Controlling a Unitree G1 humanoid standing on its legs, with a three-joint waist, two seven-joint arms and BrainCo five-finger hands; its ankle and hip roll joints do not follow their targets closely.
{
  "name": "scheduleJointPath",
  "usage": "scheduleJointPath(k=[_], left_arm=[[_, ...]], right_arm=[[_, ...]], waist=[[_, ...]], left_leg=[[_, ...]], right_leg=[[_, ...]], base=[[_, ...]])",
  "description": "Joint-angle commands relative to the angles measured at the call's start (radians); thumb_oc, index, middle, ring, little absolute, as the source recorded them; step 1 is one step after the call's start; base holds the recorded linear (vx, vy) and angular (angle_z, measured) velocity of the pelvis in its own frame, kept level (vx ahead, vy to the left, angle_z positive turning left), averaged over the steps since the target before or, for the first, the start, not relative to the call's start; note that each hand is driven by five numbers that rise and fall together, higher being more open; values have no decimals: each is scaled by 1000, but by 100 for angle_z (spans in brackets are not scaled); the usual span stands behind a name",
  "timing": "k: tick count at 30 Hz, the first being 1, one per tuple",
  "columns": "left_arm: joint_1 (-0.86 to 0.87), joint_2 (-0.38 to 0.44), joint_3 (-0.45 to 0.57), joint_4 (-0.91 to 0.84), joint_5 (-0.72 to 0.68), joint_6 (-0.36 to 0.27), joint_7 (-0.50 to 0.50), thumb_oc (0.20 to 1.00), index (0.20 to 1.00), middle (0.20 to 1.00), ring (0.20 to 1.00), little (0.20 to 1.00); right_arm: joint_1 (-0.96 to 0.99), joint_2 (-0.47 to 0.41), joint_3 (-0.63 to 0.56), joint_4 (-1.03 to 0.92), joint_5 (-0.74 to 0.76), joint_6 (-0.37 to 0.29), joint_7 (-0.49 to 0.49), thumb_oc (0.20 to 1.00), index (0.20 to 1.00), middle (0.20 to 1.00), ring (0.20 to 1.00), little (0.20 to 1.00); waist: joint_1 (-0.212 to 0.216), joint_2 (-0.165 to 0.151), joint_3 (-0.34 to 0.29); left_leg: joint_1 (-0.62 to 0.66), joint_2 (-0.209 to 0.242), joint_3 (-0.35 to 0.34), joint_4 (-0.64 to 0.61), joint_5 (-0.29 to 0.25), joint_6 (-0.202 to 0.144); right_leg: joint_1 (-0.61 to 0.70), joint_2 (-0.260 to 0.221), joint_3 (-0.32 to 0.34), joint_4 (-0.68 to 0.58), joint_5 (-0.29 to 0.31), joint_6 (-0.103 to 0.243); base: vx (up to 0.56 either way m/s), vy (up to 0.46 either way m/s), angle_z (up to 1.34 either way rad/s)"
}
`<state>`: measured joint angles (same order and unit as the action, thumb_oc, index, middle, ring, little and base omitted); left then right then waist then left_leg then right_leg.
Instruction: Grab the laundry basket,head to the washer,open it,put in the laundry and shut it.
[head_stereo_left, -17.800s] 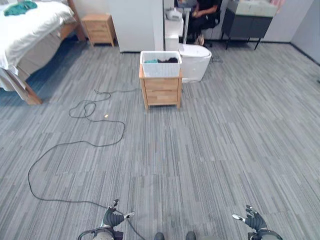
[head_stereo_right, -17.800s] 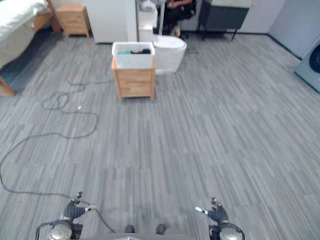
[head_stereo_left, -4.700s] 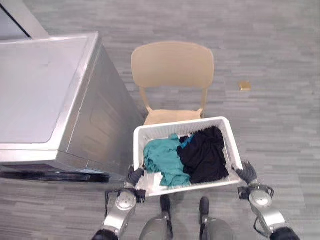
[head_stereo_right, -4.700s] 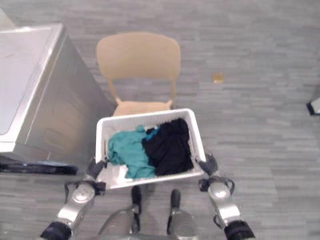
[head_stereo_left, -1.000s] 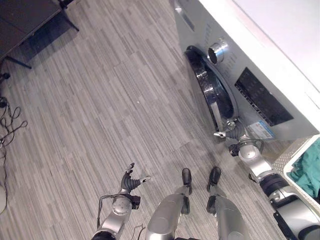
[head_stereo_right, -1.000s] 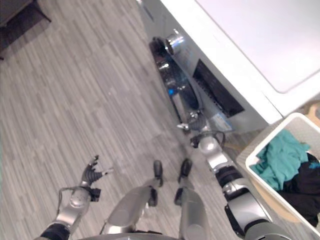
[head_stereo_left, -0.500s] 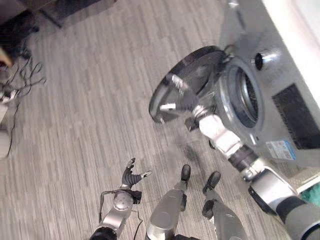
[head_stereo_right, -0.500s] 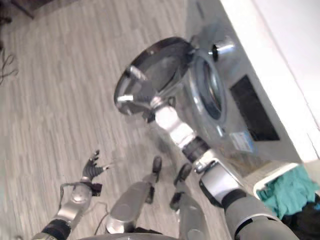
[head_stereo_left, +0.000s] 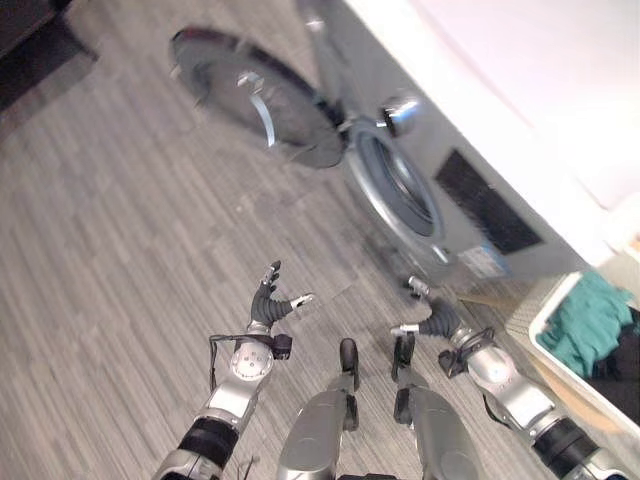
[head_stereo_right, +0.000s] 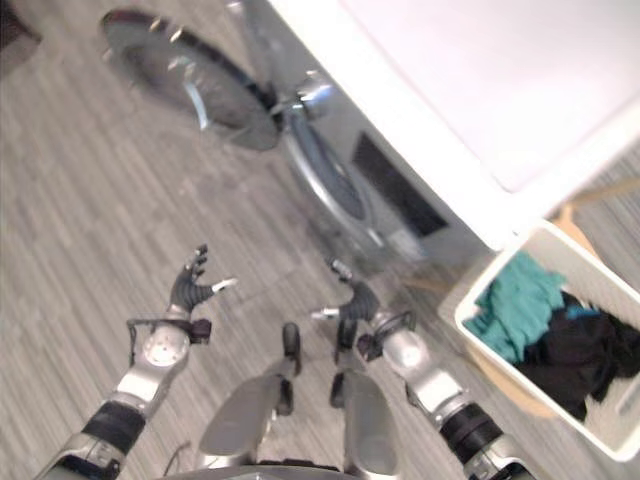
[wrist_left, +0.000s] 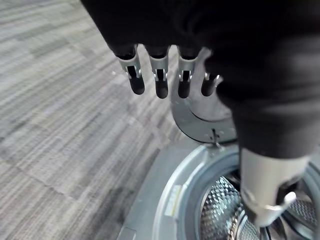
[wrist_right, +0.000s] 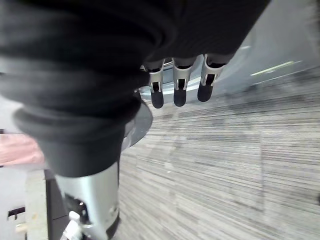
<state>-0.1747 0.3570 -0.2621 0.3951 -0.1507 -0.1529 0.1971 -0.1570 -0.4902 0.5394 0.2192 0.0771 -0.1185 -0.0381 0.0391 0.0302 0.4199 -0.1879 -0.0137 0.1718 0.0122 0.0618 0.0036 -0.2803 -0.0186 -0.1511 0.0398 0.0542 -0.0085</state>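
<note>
Left hand (head_stereo_left: 268, 305) hangs low over the grey striped floor (head_stereo_left: 110, 230), fingers spread and nearly straight, thumb out to the side, with nothing in it. Its own wrist view shows the same: the dark-tipped fingers (wrist_left: 157, 80) in a loose row, empty, and past them the washer's round opening with the perforated steel drum (wrist_left: 220, 212) inside.

Further back and left of centre, the washer door (head_stereo_left: 255, 100) stands swung wide open, its round glass face turned out over the floor, hinged at the edge of the port. Just right of it is the open port (head_stereo_left: 395, 195) of the washer (head_stereo_right: 420, 110), a silver-grey front-loader with a white top, a chrome knob (head_stereo_left: 398, 110) above the port and a dark control panel (head_stereo_left: 480, 205) to the right of that.

Right hand (head_stereo_left: 436, 320) sits low in front of the washer, below the port and apart from it, fingers relaxed and splayed, thumb out, gripping nothing. Its wrist view agrees: fingers (wrist_right: 175, 85) extended in a row over bare floor.

At the far right the white laundry basket (head_stereo_right: 500, 275) rests beside the washer on a tan chair seat (head_stereo_right: 520, 400). Inside lie a teal garment (head_stereo_right: 515, 300) toward the washer side and a black garment (head_stereo_right: 585, 355) next to it. Neither hand touches the basket.
</note>
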Motion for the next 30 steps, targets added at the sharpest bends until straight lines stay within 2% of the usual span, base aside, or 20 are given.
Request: scheduleJointPath(k=[1,3,4,7,10,11,14,16,19,23,24,27,29,30], left_arm=[[-6,34,-11,40,16,-25,31,1000,1000,1000,1000,1000],[-84,65,-21,71,50,-10,60,1000,1000,1000,1000,1000],[-143,88,-17,113,64,-2,78,1000,1000,1000,1000,1000],[-275,189,19,271,77,14,128,1000,1000,1000,1000,1000],[-412,377,75,467,79,26,151,1000,1000,1000,1000,1000],[-413,377,74,468,79,26,151,1000,1000,1000,1000,1000],[-503,496,91,570,93,41,164,1000,1000,1000,1000,1000],[-524,516,87,584,97,43,166,1000,1000,1000,1000,1000],[-605,594,69,628,120,55,184,1000,1000,1000,1000,1000],[-632,631,61,654,143,65,184,1000,1000,1000,1000,1000],[-613,639,86,650,142,72,182,1000,1000,1000,1000,1000],[-579,624,106,625,136,66,175,1000,1000,1000,1000,1000],[-448,558,173,484,102,42,172,1000,1000,1000,1000,1000],[-440,557,180,479,103,43,172,1000,1000,1000,1000,1000]], right_arm=[[-107,37,-22,20,-34,-32,9,1000,1000,1000,1000,1000],[-79,34,-48,67,-34,-34,-12,1000,1000,1000,1000,1000],[-58,23,-73,86,-30,-34,-26,1000,1000,1000,1000,1000],[0,-22,-133,76,-10,-37,-34,1000,1000,1000,1000,1000],[59,-78,-204,25,-16,-58,-37,1000,1000,1000,1000,1000],[59,-78,-205,25,-16,-58,-37,1000,1000,1000,1000,1000],[105,-67,-278,12,16,-81,-60,1000,1000,1000,1000,1000],[115,-55,-292,14,24,-83,-69,1000,1000,1000,1000,1000],[115,-32,-330,31,64,-97,-91,1000,1000,1000,1000,1000],[120,-27,-347,31,97,-108,-88,1000,1000,1000,1000,1000],[124,-27,-361,23,108,-108,-82,1000,1000,1000,1000,1000],[125,-26,-370,4,107,-111,-82,1000,1000,1000,1000,1000],[114,-20,-386,-19,82,-108,-102,1000,1000,1000,1000,1000],[115,-22,-384,-20,82,-108,-102,1000,1000,1000,1000,1000]], waist=[[67,-39,-17],[37,-50,3],[18,-56,11],[-34,-79,15],[-80,-121,25],[-79,-122,25],[-105,-152,52],[-106,-160,58],[-115,-185,74],[-113,-196,77],[-108,-193,75],[-103,-188,70],[-90,-177,60],[-92,-176,60]], left_leg=[[-100,31,-132,14,-27,-37],[-130,29,-211,58,-45,-46],[-143,29,-209,75,-51,-49],[-175,33,-155,102,-64,-46],[-212,42,-77,118,-79,-37],[-212,42,-76,118,-79,-37],[-253,49,-60,133,-84,-30],[-265,50,-62,138,-87,-27],[-299,54,-69,146,-86,-26],[-298,52,-71,143,-86,-26],[-287,52,-69,136,-88,-27],[-267,50,-60,129,-93,-27],[-223,50,-39,131,-111,-25],[-221,51,-38,131,-112,-25]], right_leg=[[14,-31,23,65,-137,77],[-7,-27,38,83,-141,77],[-15,-31,36,85,-139,76],[-44,-42,56,82,-118,87],[-89,-50,98,69,-71,115],[-90,-50,99,69,-71,115],[-125,-57,105,63,-45,133],[-132,-59,105,59,-37,136],[-149,-65,95,47,-18,147],[-147,-68,91,39,-11,150],[-142,-70,92,37,-10,153],[-131,-71,96,38,-14,151],[-109,-71,103,47,-21,146],[-108,-70,104,47,-21,146]], base=[[-29,-20,-38],[-24,31,-16],[6,98,-7],[47,223,-17],[23,241,-43],[-13,160,-65],[-28,157,-35],[-28,54,5],[-20,44,6],[2,16,16],[11,8,4],[6,-4,-2],[34,-12,-9],[47,-10,-12]])
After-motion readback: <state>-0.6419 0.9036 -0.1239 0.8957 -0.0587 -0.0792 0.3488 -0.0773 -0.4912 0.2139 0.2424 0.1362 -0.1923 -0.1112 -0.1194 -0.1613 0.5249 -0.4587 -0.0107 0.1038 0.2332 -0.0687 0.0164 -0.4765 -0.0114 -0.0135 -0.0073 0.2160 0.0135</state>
